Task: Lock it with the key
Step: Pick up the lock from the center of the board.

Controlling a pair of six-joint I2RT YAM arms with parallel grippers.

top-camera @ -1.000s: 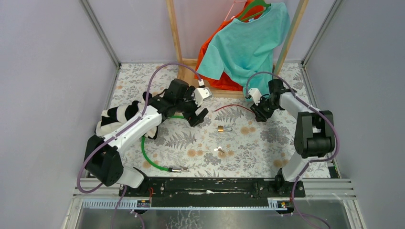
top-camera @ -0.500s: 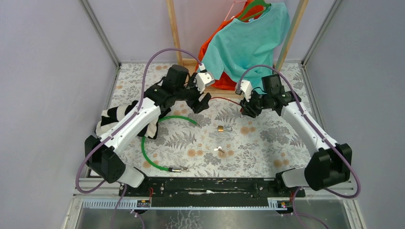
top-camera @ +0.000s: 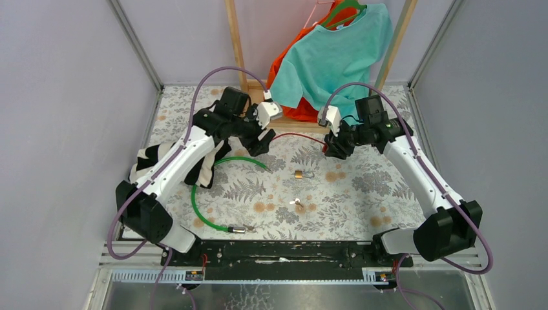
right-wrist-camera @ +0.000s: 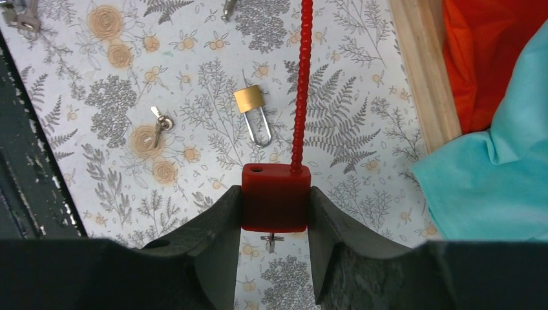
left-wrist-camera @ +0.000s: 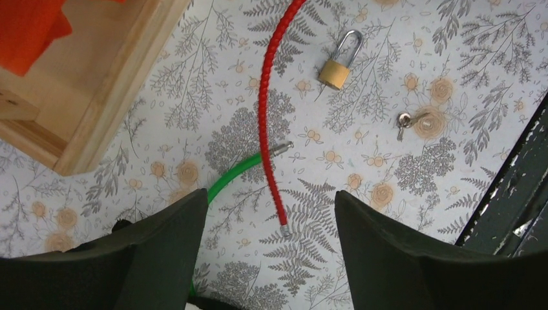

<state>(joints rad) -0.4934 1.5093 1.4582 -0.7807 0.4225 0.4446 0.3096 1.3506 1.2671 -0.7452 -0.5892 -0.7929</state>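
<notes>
My right gripper is shut on the body of a red cable lock and holds it above the table; a small key sticks out of the body's underside. Its red cable runs left toward my left gripper. That gripper is open, its fingers either side of the cable's free metal tip, well above it. A brass padlock and a loose small key lie on the floral table between the arms.
A green cable lock curves over the left part of the table beside a striped black-and-white cloth. A wooden rack base holding teal and orange shirts stands at the back. A black rail runs along the near edge.
Both arms have moved up. The right arm has stretched out and carried the red lock body left, while the left gripper has risen a little over the cable's free end.
</notes>
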